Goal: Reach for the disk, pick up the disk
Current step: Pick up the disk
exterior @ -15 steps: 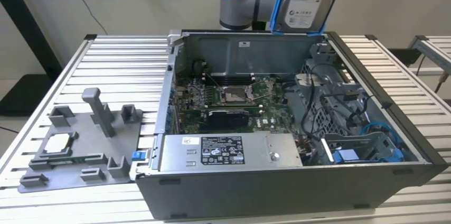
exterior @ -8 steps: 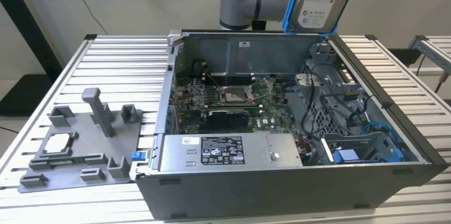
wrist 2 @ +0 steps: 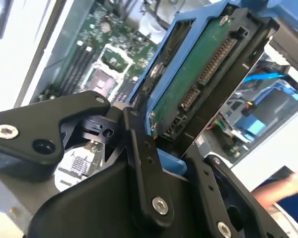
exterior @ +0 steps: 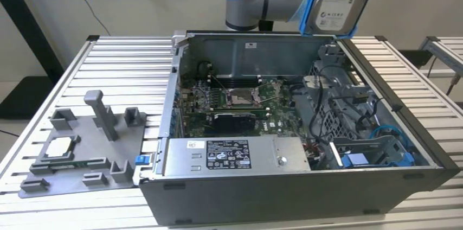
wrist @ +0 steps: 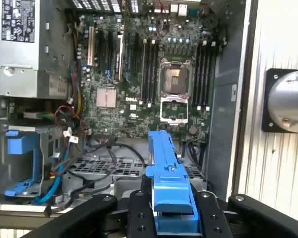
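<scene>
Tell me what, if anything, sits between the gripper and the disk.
Nothing visible does. The gripper is shut on the disk, its fingers clamping the blue-railed end; in the exterior view the disk hangs above the open computer case.

Pale plain wall [exterior: 166, 2], dark post [exterior: 29, 24] at the exterior view's left, ribbed aluminium table [exterior: 123, 72], pale floor [exterior: 21, 97]

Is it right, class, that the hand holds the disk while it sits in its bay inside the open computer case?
Not quite. The hand does hold the disk, but the exterior view shows it lifted above the open computer case, not in a bay.
</scene>
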Available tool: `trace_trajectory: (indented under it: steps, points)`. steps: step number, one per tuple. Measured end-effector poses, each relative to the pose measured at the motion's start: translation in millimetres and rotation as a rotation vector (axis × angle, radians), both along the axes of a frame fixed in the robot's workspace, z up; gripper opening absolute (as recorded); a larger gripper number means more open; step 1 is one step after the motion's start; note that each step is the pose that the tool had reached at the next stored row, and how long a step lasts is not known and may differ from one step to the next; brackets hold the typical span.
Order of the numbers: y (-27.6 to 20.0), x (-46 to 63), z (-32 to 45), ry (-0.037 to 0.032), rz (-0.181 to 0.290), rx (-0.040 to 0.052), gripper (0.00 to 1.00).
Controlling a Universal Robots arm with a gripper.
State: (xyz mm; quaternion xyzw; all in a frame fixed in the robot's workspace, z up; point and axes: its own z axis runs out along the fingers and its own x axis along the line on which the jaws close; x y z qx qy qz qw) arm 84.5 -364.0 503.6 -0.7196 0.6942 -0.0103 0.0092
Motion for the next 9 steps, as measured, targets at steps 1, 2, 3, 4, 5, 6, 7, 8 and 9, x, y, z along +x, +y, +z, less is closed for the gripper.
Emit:
trace_trajectory:
  steps: [1,2,3,4,5,6,7,8,9]
  points:
    - [0.1,0.0,-0.1,-0.0111,0.000,-0.0147,0.00]
    - [0.1,0.0,-0.2,-0.0184,0.000,-0.0261,0.00]
    - [0.2,0.0,-0.3,-0.0213,0.000,-0.0325,0.00]
    - [0.0,0.0,-0.4,-0.0213,0.000,-0.0325,0.00]
    - [-0.7,0.2,-0.3,-0.0214,0.000,-0.0318,0.00]
    - [-2.5,0.5,-0.3,-0.0213,0.000,-0.0296,0.00]
    - [-4.6,1.1,-0.4,-0.0214,0.000,-0.0279,0.00]
    - [-6.8,1.7,-0.3,-0.0213,0.000,-0.0270,0.00]
    - [-9.2,2.4,-0.3,-0.0213,0.000,-0.0268,0.00]
